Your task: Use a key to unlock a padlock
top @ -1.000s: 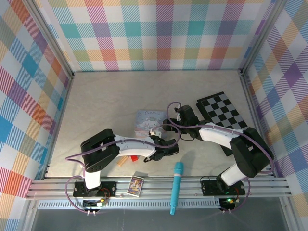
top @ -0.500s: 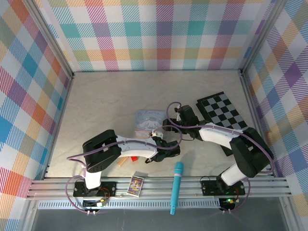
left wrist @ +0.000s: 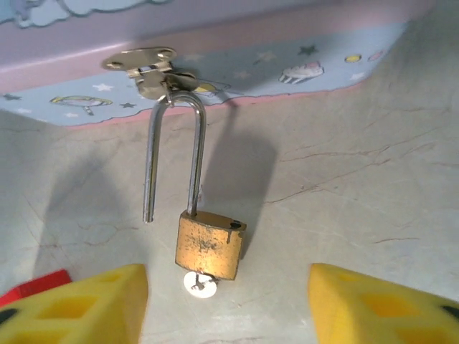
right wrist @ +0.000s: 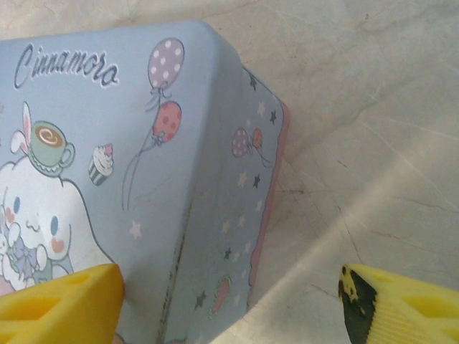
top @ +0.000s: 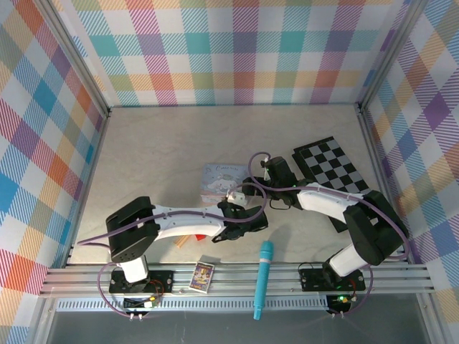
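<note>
Unlocking trial, centre of the table: a small brass padlock (left wrist: 209,245) lies on the pale marbled table (top: 158,150) just in front of a pastel blue cartoon tin (right wrist: 107,165). Its silver shackle (left wrist: 195,154) is hooked through the tin's metal hasp (left wrist: 140,59). One leg of the shackle stands free of the lock body, and the other is seated in it. A tiny silvery key (left wrist: 199,284) sticks out of the bottom of the lock. The left gripper (left wrist: 228,304) hovers just short of the key, its yellow fingers (left wrist: 86,304) spread wide and gripping nothing. The right gripper (right wrist: 231,304) is also wide apart at the tin's corner, with one finger over the lid and the other clear of the tin's wall. It holds nothing. A red block (left wrist: 32,287) edges in beside the left finger.
</note>
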